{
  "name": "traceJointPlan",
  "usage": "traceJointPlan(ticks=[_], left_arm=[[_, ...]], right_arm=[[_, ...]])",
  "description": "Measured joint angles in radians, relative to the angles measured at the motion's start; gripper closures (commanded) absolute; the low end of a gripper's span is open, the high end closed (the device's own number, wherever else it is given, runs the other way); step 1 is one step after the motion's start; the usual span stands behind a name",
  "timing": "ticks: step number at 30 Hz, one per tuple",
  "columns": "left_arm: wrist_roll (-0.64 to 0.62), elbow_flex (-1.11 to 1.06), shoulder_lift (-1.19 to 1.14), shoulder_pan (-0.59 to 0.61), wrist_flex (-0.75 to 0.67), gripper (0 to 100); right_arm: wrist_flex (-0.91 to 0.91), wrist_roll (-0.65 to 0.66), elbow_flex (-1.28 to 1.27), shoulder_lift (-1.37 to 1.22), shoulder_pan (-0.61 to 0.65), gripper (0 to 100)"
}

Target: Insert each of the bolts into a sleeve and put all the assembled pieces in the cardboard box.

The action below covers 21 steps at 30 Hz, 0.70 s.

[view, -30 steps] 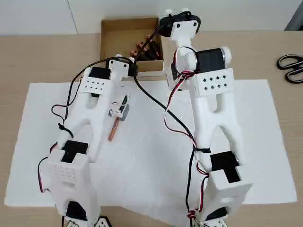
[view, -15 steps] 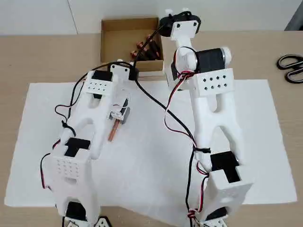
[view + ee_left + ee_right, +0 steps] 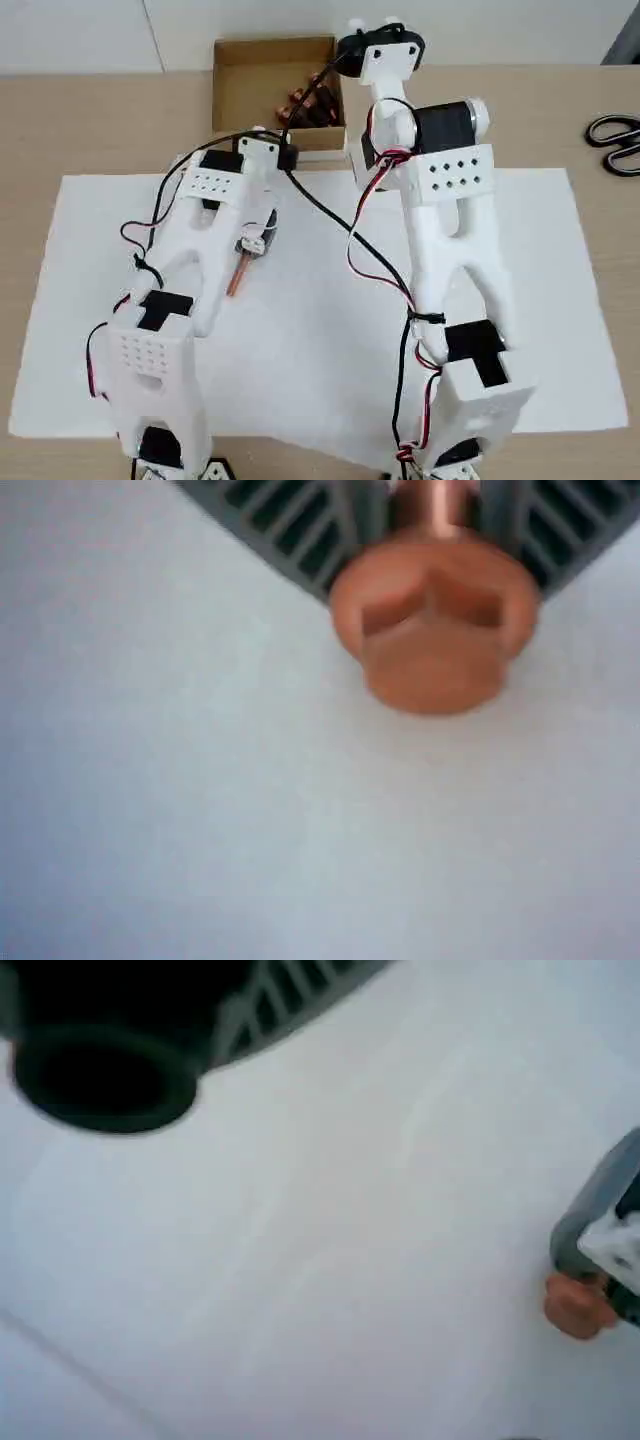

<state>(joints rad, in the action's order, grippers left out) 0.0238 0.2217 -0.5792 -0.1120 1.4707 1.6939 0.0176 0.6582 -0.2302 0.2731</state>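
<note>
Here, the left gripper (image 3: 250,247) hangs over the white paper (image 3: 300,350), its ribbed grey fingers (image 3: 290,530) closed on a copper bolt (image 3: 432,630). From above, the bolt slants out of the jaws toward the arm's base; whether its free end touches the paper cannot be told. The right gripper (image 3: 135,1020) is clamped on a black sleeve (image 3: 100,1075), whose open end faces the wrist camera, over the paper. That camera also catches the left gripper and the bolt's head farther off. The right arm (image 3: 440,200) stretches toward the box (image 3: 240,80), which sits just past the paper's far edge. Several assembled pieces (image 3: 310,105) lie in the box, by its right wall. Scissors (image 3: 615,135) lie on the table (image 3: 100,120), well apart to the right.
</note>
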Motion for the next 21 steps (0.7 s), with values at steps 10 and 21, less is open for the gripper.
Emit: traceJointPlan(ticks=[10, 21], left_arm=[[-0.021, 0.187, -0.021, -0.034, 0.140, 99], [-0.026, 0.465, -0.021, -0.008, 0.264, 99]], right_arm=[[0.000, 0.000, 0.000, 0.000, 0.000, 99.5], [0.000, 0.000, -0.006, 0.118, 0.000, 99.1]])
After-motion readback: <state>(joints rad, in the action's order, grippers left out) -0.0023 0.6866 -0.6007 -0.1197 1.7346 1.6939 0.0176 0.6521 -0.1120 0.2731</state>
